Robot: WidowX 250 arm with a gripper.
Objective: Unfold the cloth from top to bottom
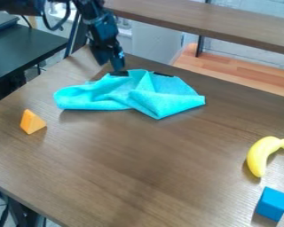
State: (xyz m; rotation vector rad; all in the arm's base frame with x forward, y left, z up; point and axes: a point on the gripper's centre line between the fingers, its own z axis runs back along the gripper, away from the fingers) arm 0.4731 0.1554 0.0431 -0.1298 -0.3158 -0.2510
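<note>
The black gripper [113, 63] hangs at the upper left, by the back edge of the table and just above the back left part of the cloth. The bright turquoise cloth [117, 95] lies bunched across the upper middle of the table, with overlapping folds and a pointed corner at its right end. Its left end is rounded and doubled over. Whether the gripper touches the cloth I cannot tell. Two short dark strips show along the cloth's back edge; what they are is unclear.
An orange wedge [32, 122] sits left of the cloth on the brown table [144, 177]. At the right are a yellow banana [260, 156] and a blue block [272, 204]. Behind the table runs a long brown shelf [215, 22].
</note>
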